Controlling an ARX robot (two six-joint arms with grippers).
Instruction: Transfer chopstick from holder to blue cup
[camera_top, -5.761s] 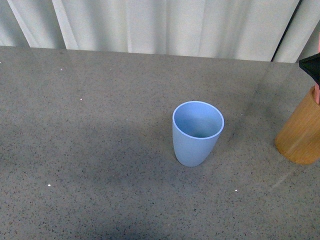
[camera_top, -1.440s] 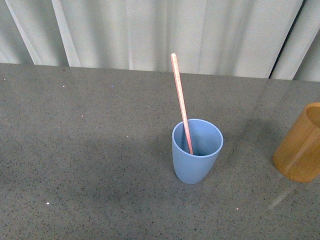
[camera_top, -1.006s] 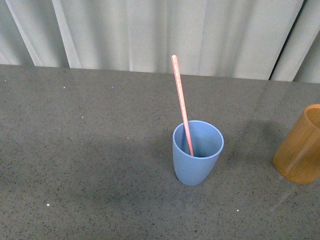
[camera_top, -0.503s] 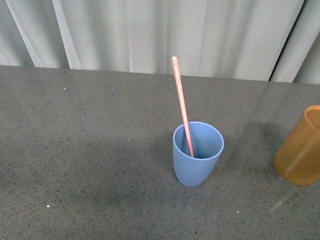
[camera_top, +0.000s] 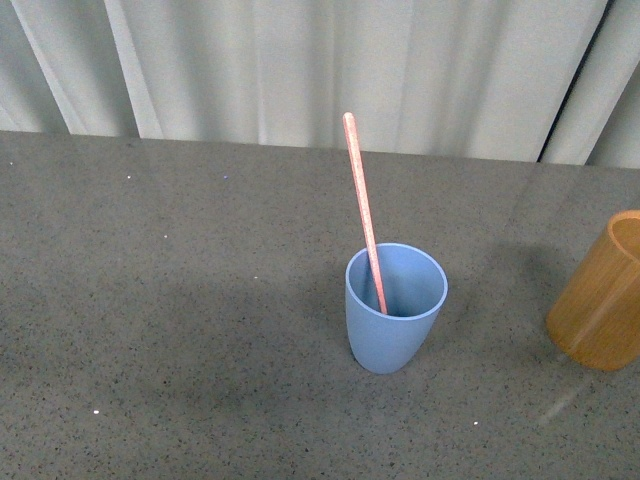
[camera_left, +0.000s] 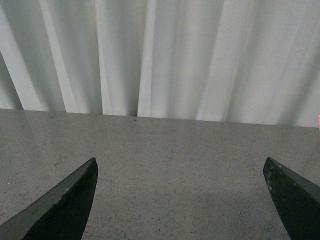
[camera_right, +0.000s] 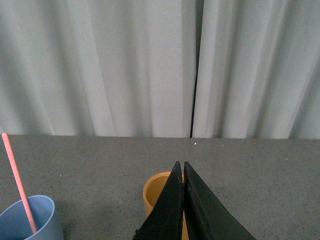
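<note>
One salmon-pink chopstick (camera_top: 361, 205) stands in the light blue cup (camera_top: 394, 320) at the table's middle, leaning toward the back left. The orange-brown holder (camera_top: 604, 295) sits at the right edge of the front view. Neither arm shows in the front view. In the right wrist view my right gripper (camera_right: 181, 165) is shut with nothing between its fingers, and it hangs in front of the holder (camera_right: 156, 192). The blue cup (camera_right: 30, 220) and the chopstick (camera_right: 17, 182) show at that view's lower left. My left gripper (camera_left: 181, 167) is open over bare table.
A grey speckled table (camera_top: 180, 300) carries both cups. White pleated curtains (camera_top: 300, 60) close off the back edge.
About six seconds ago the cup was empty and a black gripper tip hung over the holder. In the last second and a half my right gripper shut and the camera view shifted slightly; the chopstick stays put.
</note>
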